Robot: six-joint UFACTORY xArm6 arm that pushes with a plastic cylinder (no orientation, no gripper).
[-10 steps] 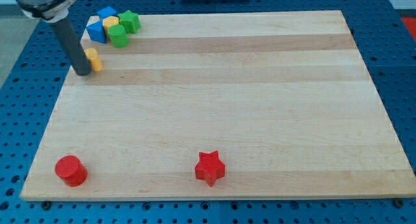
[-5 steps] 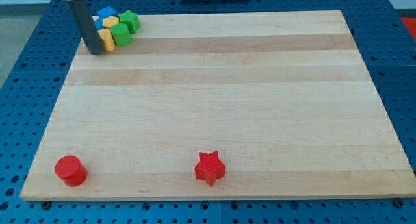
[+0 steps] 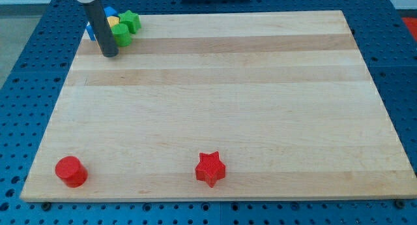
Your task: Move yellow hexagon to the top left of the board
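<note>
My tip (image 3: 109,55) rests on the board (image 3: 215,107) at the top left, just below a tight cluster of blocks. The rod covers the middle of that cluster. Only one small piece of a yellow block (image 3: 113,21) shows to the right of the rod; I cannot make out its shape. The yellow block that was beside my tip earlier is hidden behind the rod. A green cylinder (image 3: 121,34) touches the rod's right side, with a green star (image 3: 131,20) above it. Blue block parts show at the rod's left (image 3: 89,32) and behind it (image 3: 110,13).
A red cylinder (image 3: 70,171) stands near the bottom left corner. A red star (image 3: 210,169) lies near the bottom edge, at mid-width. The board's left edge and top edge meet close behind the cluster.
My tip has moved up and to the right, pushing the loose yellow block into the cluster at the top left; the rod now hides that block.
</note>
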